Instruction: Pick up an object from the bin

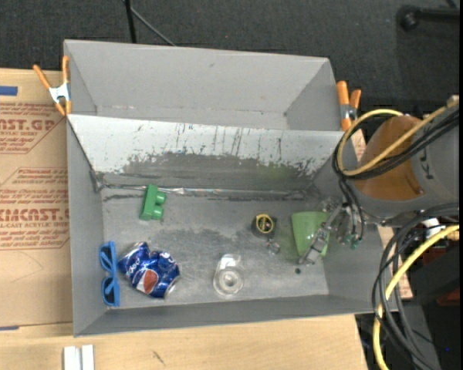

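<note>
Grey bin [201,91], right end: gripper [325,242] at green cup [304,230], axis unclear.

**Dark floor up top, pale wood down below**

Above the gripper [324,247] in the shot, the floor [255,14] is dark grey and kinda speckled, with a black cable [128,10] running over it up-left. Below the gripper there's a light wooden surface [239,341]. Lighting's soft and even.

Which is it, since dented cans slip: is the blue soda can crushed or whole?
Crushed. The blue soda can lies crumpled on the bin floor, at the view's lower left, its sides buckled out of round.
</note>
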Action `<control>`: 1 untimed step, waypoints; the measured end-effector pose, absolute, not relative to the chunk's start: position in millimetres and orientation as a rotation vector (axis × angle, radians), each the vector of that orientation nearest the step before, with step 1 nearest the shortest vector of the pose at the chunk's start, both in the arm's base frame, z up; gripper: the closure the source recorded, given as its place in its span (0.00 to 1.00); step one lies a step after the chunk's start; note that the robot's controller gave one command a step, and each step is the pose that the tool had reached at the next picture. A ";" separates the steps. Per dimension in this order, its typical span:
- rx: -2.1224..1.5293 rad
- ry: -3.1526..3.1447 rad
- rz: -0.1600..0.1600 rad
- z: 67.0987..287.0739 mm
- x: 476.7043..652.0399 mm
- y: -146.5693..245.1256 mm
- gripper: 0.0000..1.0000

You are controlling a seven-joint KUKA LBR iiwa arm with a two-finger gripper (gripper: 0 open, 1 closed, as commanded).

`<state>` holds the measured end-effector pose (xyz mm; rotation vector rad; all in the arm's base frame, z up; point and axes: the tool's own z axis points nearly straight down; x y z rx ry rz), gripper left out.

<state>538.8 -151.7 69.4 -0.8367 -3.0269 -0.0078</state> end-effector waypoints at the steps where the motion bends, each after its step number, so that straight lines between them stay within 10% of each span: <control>1: -0.833 -3.027 -0.010 69.1 539.1 -150.2 0.00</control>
